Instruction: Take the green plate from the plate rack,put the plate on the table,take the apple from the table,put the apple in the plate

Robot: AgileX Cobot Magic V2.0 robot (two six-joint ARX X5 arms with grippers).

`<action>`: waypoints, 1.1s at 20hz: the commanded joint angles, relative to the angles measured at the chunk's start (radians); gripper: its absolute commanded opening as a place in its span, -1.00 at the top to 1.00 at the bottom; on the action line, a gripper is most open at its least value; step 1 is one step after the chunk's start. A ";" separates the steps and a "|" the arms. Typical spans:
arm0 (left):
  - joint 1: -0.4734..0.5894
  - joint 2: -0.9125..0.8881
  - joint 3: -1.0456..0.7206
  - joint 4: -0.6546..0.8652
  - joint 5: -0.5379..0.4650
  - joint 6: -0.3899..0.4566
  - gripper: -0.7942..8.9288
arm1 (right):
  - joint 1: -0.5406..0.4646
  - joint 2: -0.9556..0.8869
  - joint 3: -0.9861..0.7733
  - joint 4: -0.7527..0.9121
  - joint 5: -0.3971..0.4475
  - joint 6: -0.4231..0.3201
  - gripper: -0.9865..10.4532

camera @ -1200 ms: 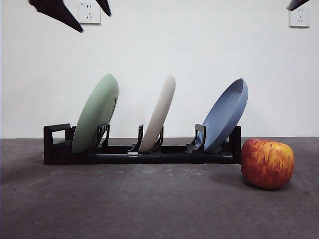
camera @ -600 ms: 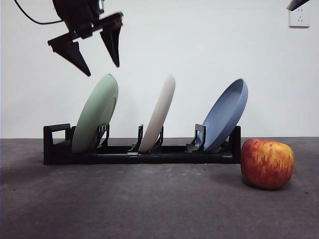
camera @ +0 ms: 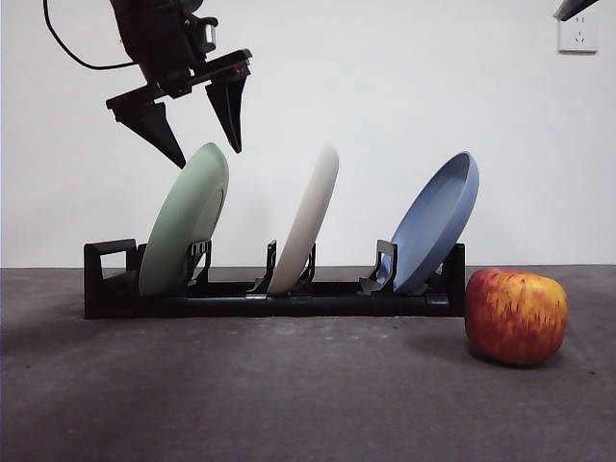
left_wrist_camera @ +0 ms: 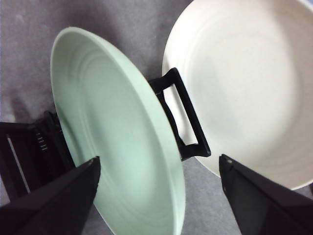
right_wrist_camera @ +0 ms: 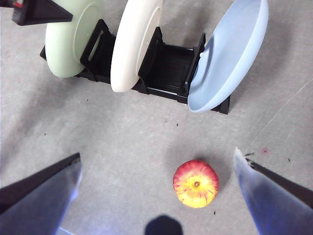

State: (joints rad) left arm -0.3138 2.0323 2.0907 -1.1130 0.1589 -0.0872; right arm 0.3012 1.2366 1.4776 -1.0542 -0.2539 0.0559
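While poised just above green plate (camera: 185,219) at leftmost slot of plate rack (camera: 111,279), left tool (camera: 205,152) spread wide, astride rim; step one, grasp pending. Needs lowering, closing. Apple (camera: 516,315) on tabletop (camera: 289,395), far right. Right tool (right_wrist_camera: 156,183) waiting, wide

Plain white wall (camera: 404,87) with a socket (camera: 577,35) behind.

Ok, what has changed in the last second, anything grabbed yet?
The left pincer has come down from the top of the front view, jaws open, to just above the green plate's top rim. Nothing is gripped. The plate rack, all three plates and the apple have not moved; the right pincer waits high above the table.
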 commanded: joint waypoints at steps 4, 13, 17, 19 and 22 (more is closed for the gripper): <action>-0.002 0.014 -0.001 0.022 -0.003 0.014 0.70 | 0.002 0.003 0.006 0.010 0.001 0.003 -0.54; -0.002 0.014 -0.001 0.023 0.003 0.013 0.86 | 0.002 0.003 0.006 0.013 0.027 0.003 -0.54; -0.008 0.013 0.001 0.044 0.015 0.013 0.86 | 0.002 0.003 0.006 0.013 0.027 0.003 -0.54; -0.009 0.013 0.009 0.055 0.057 0.012 0.86 | 0.002 0.003 0.006 0.013 0.027 0.003 -0.54; -0.021 0.012 0.048 0.074 0.084 0.005 0.86 | 0.002 0.003 0.006 0.013 0.027 0.003 -0.54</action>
State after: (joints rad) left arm -0.3309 2.0350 2.1231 -1.0584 0.2543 -0.0906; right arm 0.3012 1.2366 1.4776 -1.0496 -0.2310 0.0559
